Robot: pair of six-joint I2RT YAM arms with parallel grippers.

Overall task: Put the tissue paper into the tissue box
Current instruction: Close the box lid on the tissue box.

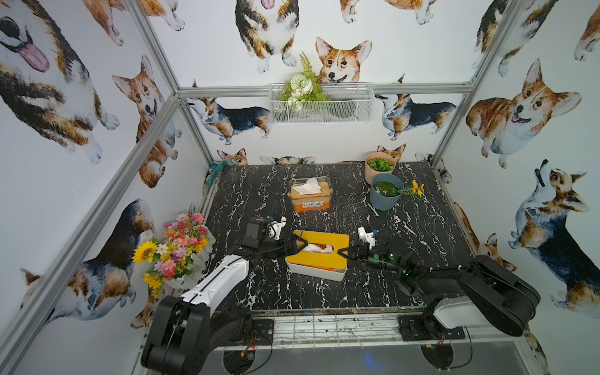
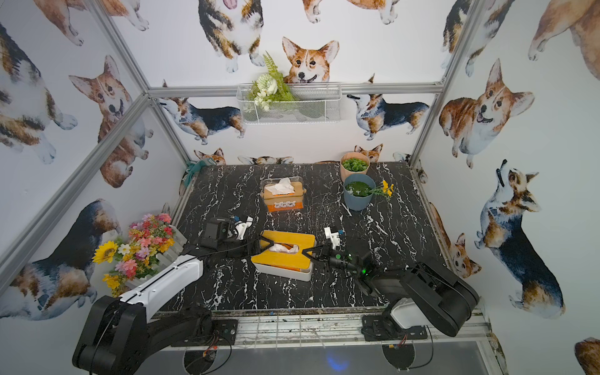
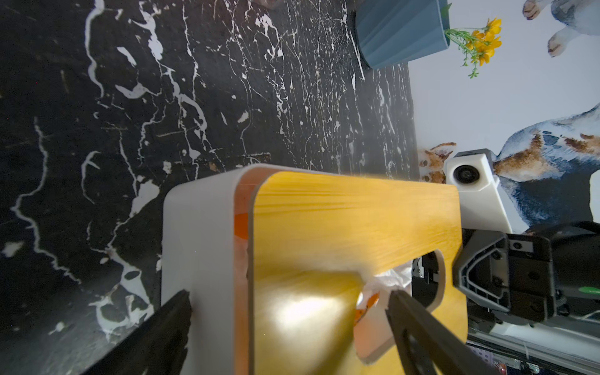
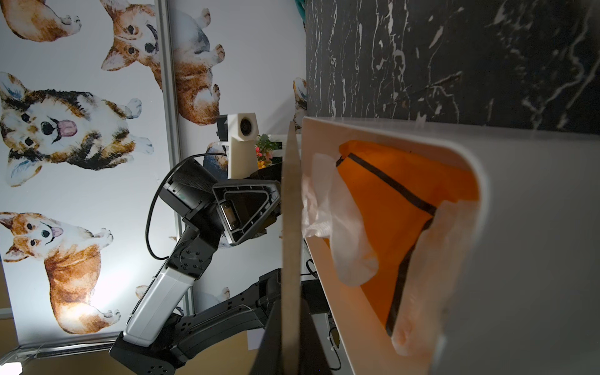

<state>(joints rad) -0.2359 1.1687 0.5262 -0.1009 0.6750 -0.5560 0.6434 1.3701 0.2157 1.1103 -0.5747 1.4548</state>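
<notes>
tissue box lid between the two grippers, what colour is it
Yellow-orange with a fine wood grain; the lid shows best in the left wrist view.

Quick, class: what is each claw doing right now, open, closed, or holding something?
Left claw: open, holding nothing.
Right claw: closed on the yellow lid.

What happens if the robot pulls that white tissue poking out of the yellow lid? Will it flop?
Probably floppy: the tissue sits crumpled in the slot of the yellow lid, holding no shape of its own. Likely very light too, since the right wrist view shows it thin and wispy. It might tear if tugged hard against the slot's edge.
</notes>
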